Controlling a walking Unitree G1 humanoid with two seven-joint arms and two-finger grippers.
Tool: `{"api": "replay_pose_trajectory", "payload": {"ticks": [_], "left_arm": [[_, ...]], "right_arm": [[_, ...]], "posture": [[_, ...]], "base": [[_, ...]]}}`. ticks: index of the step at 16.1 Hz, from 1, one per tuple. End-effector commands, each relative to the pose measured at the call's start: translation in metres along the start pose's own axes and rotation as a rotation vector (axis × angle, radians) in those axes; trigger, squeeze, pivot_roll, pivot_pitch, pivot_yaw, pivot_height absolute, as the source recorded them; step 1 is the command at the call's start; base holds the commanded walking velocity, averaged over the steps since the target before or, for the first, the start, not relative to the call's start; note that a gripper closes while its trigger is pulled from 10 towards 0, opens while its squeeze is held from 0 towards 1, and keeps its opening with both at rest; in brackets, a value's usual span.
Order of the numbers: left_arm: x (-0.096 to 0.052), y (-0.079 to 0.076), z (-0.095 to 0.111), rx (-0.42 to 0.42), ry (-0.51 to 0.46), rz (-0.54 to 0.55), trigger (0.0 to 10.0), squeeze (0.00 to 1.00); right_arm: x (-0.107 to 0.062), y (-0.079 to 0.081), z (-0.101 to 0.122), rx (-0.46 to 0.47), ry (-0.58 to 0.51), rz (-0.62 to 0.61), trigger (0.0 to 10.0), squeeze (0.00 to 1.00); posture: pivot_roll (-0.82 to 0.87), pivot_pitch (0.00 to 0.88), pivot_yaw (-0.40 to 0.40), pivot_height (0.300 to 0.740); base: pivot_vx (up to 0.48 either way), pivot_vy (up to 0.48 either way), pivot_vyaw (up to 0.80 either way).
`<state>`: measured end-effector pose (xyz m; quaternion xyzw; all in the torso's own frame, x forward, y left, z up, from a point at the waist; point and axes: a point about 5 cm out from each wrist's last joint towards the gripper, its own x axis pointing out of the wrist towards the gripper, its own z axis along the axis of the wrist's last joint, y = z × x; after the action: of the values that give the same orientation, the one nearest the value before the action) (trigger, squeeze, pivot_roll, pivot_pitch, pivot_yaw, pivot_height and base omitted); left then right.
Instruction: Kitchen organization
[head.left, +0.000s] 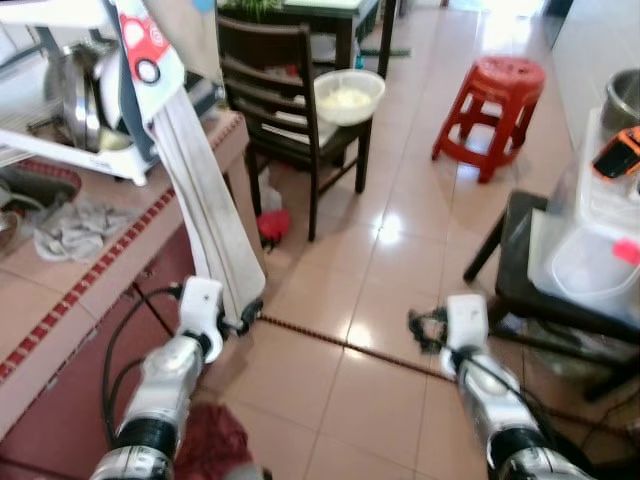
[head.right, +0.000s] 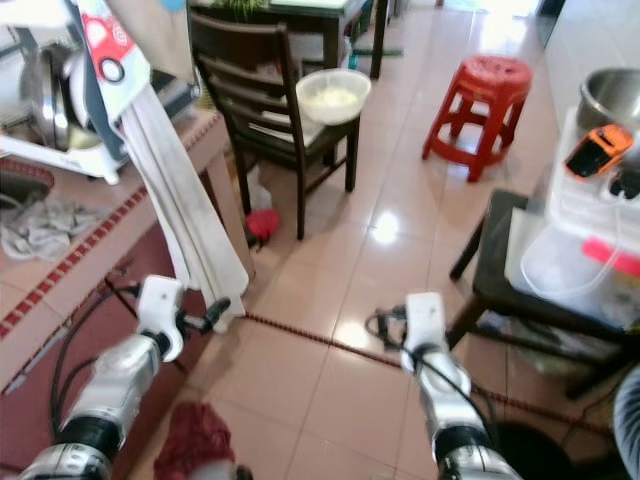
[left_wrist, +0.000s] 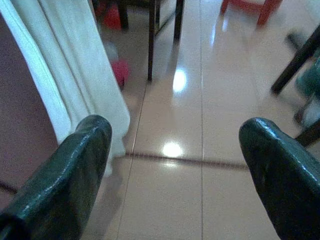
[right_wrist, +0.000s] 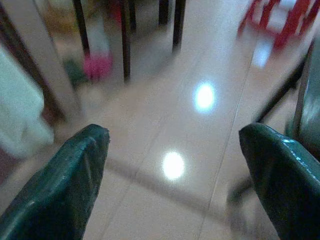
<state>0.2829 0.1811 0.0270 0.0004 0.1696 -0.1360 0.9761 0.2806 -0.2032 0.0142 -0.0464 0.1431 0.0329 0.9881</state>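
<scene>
Left eye view: a white cloth (head.left: 205, 200) hangs from above the tiled counter (head.left: 95, 265) down toward the floor (head.left: 340, 290). The left gripper (head.left: 243, 318) sits just beside the cloth's lower end; the right gripper (head.left: 425, 328) hovers over bare tile. A chair (head.left: 285, 100) holds a bowl (head.left: 348, 96), with a red stool (head.left: 495, 100) beyond.

Left wrist view: fingers (left_wrist: 75, 170) spread wide, the cloth near one of them, not gripped.

Right wrist view: fingers (right_wrist: 65, 180) spread wide over the floor, holding nothing.
</scene>
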Motion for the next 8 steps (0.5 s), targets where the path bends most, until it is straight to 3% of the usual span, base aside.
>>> {"api": "replay_pose_trajectory", "payload": {"ticks": [1, 2, 4, 6, 7, 8], "left_arm": [[-0.005, 0.002, 0.021, 0.007, -0.088, -0.007, 10.0, 0.0], [-0.018, -0.003, 0.035, 0.015, -0.181, 0.004, 10.0, 0.0], [-0.036, -0.013, 0.047, -0.005, -0.311, 0.016, 10.0, 0.0], [-0.054, -0.015, 0.053, -0.039, -0.33, 0.087, 10.0, 0.0], [-0.062, -0.011, 0.046, 0.026, -0.306, 0.125, 10.0, 0.0], [-0.064, -0.009, 0.038, -0.002, -0.271, 0.141, 10.0, 0.0]], "right_arm": [[-0.003, 0.001, 0.008, -0.016, -0.038, 0.012, 10.0, 0.0], [-0.013, 0.002, 0.024, -0.085, -0.135, 0.006, 10.0, 0.0], [-0.029, 0.001, 0.038, -0.114, -0.23, -0.031, 10.0, 0.0], [-0.052, 0.002, 0.046, -0.138, -0.279, -0.072, 10.0, 0.0], [-0.064, -0.002, 0.045, -0.259, -0.261, -0.141, 10.0, 0.0], [-0.066, 0.001, 0.04, -0.237, -0.24, -0.136, 10.0, 0.0]], "posture": [[-0.01, 0.0, 0.041, 0.74], [-0.02, 0.0, 0.046, 0.74], [-0.02, 0.0, 0.047, 0.74], [-0.02, 0.0, 0.046, 0.74], [-0.02, 0.0, 0.043, 0.74], [-0.02, 0.0, 0.042, 0.74]], "base": [[0.0, 0.0, 0.0], [0.0, 0.0, 0.0], [0.0, 0.0, 0.0], [0.0, 0.0, 0.0], [0.0, 0.0, 0.0], [0.0, 0.0, 0.8]]}}
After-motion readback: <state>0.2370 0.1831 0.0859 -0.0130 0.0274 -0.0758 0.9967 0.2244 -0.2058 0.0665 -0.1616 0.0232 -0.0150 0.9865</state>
